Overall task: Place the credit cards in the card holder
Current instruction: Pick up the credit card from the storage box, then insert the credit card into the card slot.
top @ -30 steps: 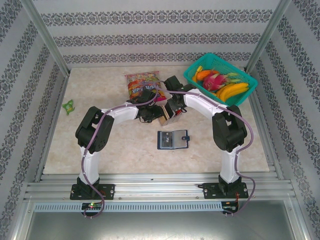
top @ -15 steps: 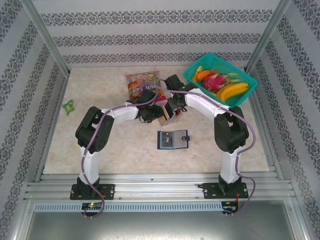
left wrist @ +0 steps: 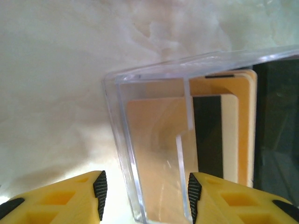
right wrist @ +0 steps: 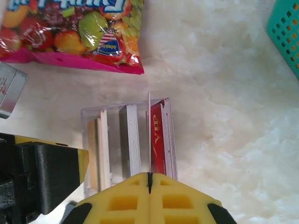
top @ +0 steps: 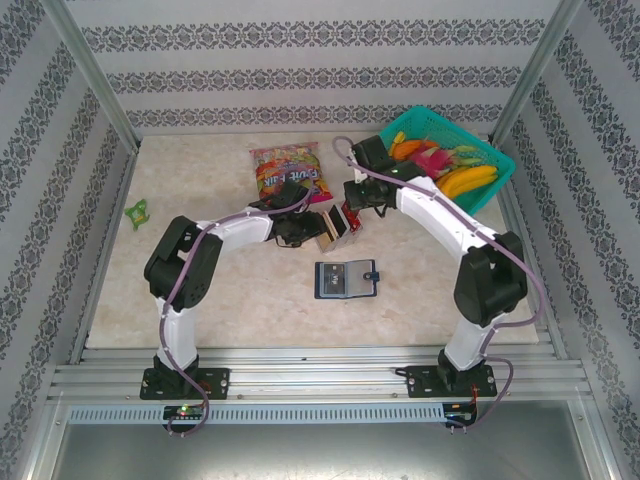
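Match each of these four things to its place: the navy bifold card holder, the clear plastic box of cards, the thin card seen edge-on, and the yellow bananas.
Things
1. dark navy leather-like bifold card holder
2. clear plastic box of cards
3. thin plastic credit card seen edge-on
4. yellow bananas

Places
A. in the teal plastic basket
B. pinched in the right gripper's shut jaws
C. between the left gripper's open jaws
D. lying open on the marble-look tabletop, nearer the arm bases than the box

Pairs: 1-D, 2-C, 3-B, 4-A
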Controlling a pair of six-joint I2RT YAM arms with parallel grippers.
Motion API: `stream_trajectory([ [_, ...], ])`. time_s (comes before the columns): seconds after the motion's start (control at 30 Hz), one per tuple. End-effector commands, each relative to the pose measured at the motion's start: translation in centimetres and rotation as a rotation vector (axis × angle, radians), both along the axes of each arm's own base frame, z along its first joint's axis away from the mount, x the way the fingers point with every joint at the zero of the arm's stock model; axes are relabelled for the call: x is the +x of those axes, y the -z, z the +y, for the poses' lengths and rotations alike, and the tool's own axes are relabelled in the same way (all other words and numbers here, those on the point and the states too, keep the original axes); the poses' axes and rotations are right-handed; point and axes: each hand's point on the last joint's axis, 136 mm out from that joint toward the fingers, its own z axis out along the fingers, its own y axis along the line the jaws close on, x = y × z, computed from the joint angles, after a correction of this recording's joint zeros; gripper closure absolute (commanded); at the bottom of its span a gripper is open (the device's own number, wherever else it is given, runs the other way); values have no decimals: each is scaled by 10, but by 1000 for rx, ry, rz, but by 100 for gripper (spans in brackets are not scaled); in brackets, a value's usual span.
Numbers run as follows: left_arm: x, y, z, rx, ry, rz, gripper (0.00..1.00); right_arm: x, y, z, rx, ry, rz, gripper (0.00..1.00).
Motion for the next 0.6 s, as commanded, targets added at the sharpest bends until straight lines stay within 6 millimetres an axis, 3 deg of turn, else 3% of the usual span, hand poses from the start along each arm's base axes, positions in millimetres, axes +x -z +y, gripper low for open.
stream_trajectory([
  [0.0, 4, -45, 1, -72, 7, -106, 45, -10, -23, 8, 220, 22, 17, 100],
  [0.13, -9, -82, -2, -181, 25, -191, 39, -29, -40, 11, 437, 26, 53, 100],
  [0.27, -30, -117, -17, -400, 79, -254, 36, -51, -60, 19, 683, 24, 64, 100],
  [0.47, -48, -152, -38, -634, 161, -280, 35, -81, -66, 25, 853, 19, 109, 100],
  [0.57, -51, -155, -40, -657, 176, -279, 37, -90, -62, 23, 873, 27, 132, 100],
])
